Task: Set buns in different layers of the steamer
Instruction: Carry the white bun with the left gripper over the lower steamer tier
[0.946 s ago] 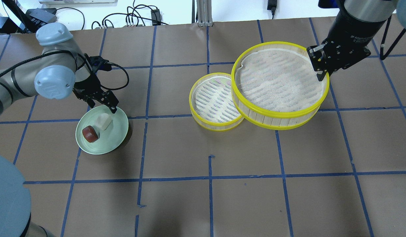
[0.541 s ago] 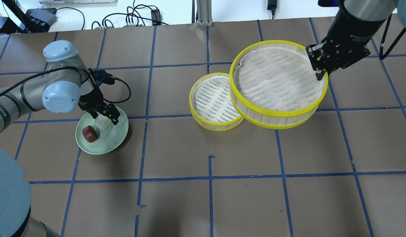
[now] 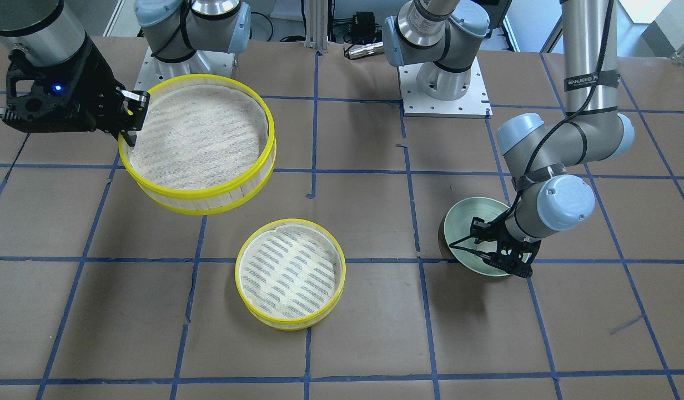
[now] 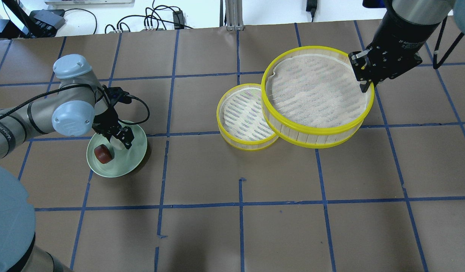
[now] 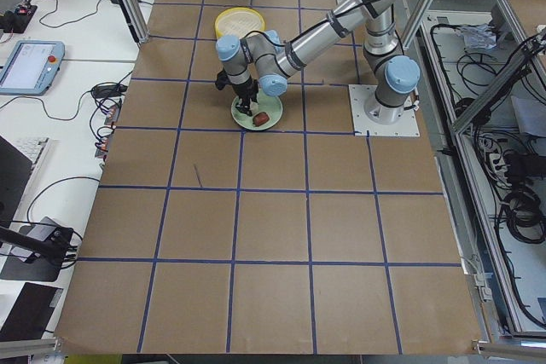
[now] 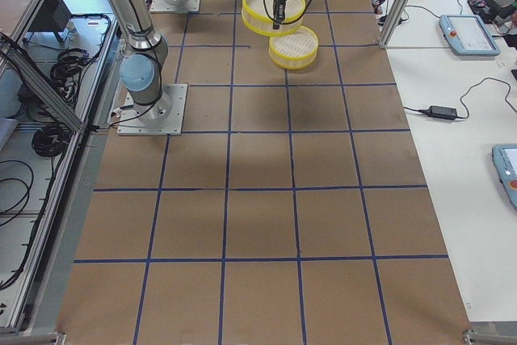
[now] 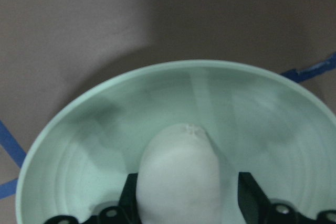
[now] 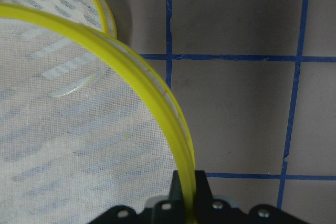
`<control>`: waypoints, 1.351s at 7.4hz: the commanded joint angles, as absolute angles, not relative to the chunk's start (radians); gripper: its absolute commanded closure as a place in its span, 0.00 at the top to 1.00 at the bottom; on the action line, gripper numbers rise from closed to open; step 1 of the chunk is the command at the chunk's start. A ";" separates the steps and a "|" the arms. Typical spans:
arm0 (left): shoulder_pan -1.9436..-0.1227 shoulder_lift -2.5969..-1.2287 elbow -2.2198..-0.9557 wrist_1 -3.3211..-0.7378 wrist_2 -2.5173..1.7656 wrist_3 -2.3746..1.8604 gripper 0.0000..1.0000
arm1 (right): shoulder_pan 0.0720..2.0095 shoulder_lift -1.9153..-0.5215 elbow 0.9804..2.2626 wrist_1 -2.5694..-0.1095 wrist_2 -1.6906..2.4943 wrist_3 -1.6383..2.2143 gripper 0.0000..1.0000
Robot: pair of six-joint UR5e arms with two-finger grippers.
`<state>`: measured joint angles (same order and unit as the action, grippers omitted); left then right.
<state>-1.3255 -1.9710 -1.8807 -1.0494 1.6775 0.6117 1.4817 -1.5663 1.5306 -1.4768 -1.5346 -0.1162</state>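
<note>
Overhead exterior shows you the left gripper down on the plate, right over the white bun. The brown bun lies just beside it on the same plate, and nothing touches it. In your left wrist view the gripper is partly closed: its two fingers stand on either side of the white bun, the right one still clear of it, which sits on the plate.

Your right gripper has the raised tray by its far right edge. In the right wrist view it is closed tight on the yellow rim, one finger inside the wall and one outside. The tray hangs clear of the table, roughly level.

The low tray sits flat on the table. From overhead the raised tray overlaps its right edge. In the front-facing view the two trays are apart, and the raised one is nearer the robot's base.
</note>
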 commanded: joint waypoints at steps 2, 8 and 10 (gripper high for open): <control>-1.351 -1.950 -1.835 -1.067 1.678 0.466 0.09 | 1.482 -1.565 1.519 -1.477 -1.532 -0.115 0.11; -1.649 -1.922 -1.612 -1.239 1.273 -0.151 0.09 | 1.471 -1.562 1.520 -1.477 -1.562 -0.123 0.13; -1.728 -1.965 -1.612 -1.120 1.151 -0.325 0.09 | 1.462 -1.560 1.525 -1.479 -1.603 -0.124 0.13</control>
<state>-1.6707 -1.9352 -1.6133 -1.1983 1.2266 -0.2145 1.4692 -1.5613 1.5227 -1.4775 -1.5835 -0.1229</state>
